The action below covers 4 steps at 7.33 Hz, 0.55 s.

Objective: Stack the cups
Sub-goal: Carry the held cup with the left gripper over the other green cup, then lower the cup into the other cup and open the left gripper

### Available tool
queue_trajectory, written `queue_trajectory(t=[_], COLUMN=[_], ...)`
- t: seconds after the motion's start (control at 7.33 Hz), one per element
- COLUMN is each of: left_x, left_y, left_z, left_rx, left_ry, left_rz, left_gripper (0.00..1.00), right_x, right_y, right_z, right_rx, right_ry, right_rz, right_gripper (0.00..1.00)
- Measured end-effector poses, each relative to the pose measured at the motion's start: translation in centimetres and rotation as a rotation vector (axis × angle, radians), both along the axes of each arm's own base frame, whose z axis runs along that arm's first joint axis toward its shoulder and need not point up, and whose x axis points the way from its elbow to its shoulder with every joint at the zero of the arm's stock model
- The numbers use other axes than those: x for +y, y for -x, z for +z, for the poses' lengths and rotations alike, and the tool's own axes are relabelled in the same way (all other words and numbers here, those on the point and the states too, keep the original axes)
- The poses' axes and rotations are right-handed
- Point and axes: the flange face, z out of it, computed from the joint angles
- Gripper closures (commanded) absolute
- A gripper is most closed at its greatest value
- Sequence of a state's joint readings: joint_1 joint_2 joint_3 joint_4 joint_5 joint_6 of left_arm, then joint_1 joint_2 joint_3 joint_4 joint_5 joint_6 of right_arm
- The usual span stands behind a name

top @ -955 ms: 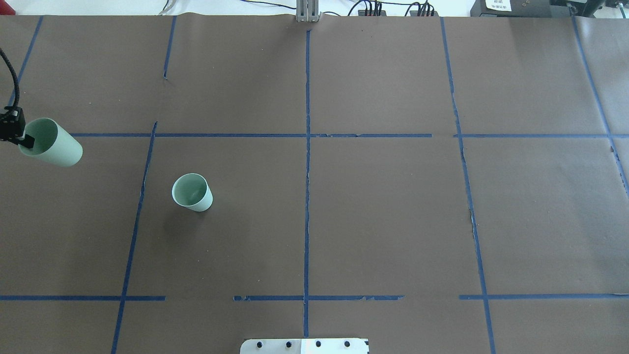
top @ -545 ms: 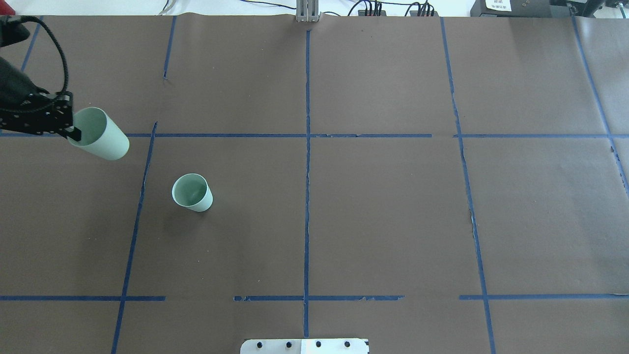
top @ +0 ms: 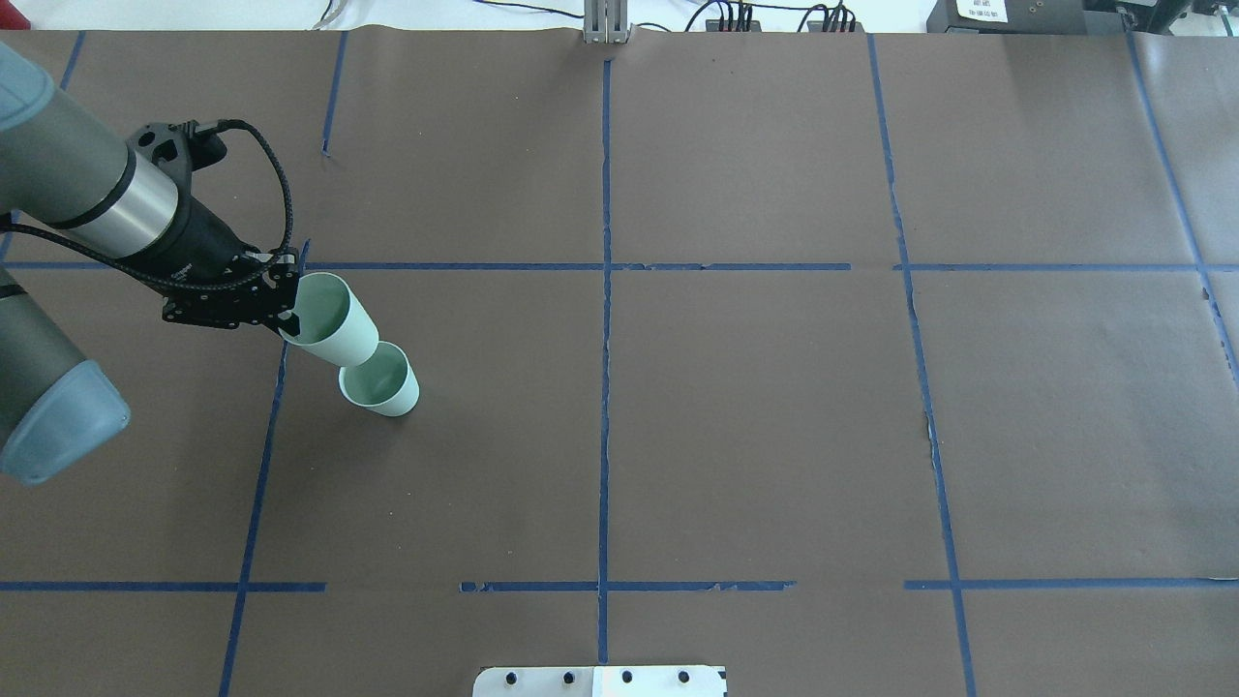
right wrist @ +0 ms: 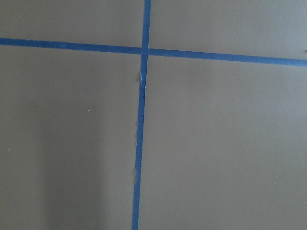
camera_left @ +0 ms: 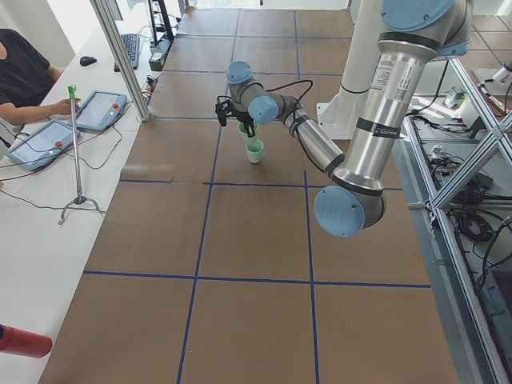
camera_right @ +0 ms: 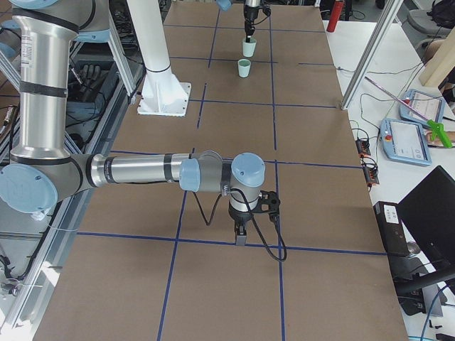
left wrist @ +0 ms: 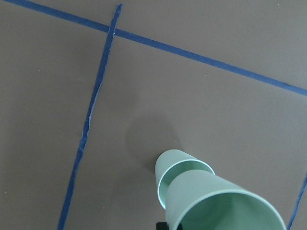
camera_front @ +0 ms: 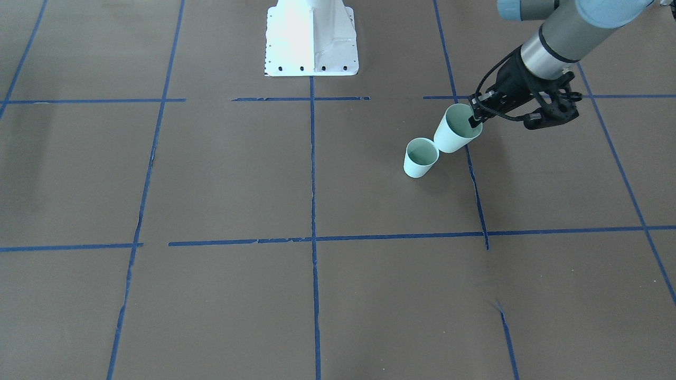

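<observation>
One mint-green cup [top: 379,379] stands upright on the brown table, left of centre; it also shows in the front view [camera_front: 420,158]. My left gripper [top: 287,315] is shut on the rim of the second cup [top: 334,331], with one finger inside it. It holds this cup about upright in the air, its base just above and beside the standing cup's rim. The left wrist view shows the held cup [left wrist: 220,203] overlapping the standing cup [left wrist: 184,167]. My right gripper [camera_right: 240,238] hangs low over the table, far from the cups. I cannot tell whether it is open or shut.
Blue tape lines [top: 605,290] divide the brown paper-covered table. The white robot base plate [camera_front: 311,42] sits at the robot's edge. A side table with tablets [camera_left: 100,108] and an operator lies beyond the far edge.
My left arm has carried the held cup rightward from the table's left edge to right beside the standing cup. The standing cup has not moved.
</observation>
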<state>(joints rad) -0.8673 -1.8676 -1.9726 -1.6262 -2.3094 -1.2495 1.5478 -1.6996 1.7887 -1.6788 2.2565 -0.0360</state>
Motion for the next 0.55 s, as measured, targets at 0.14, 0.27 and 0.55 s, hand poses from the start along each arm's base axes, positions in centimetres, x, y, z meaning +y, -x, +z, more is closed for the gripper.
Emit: queue_trajectory(t=[0.14, 0.27, 0.55], left_x=[-0.3, -0.4, -0.1], left_y=[-0.8, -1.2, -2.0], left_z=[0.7, 1.1, 1.4], left_rx=[0.0, -0.001, -0.003], left_ry=[0.003, 0.005, 0.007], left_rz=[0.001, 0.004, 0.016], left_gripper=[1.0, 1.0, 1.0], right_x=[0.0, 0.0, 0.0], right_y=[0.0, 0.0, 0.0], right_z=[0.0, 0.0, 0.0], right_rx=[0.0, 0.0, 0.0], right_ry=[0.0, 0.0, 0.0], right_rz=[0.0, 0.0, 0.0], right_gripper=[0.0, 0.0, 0.0])
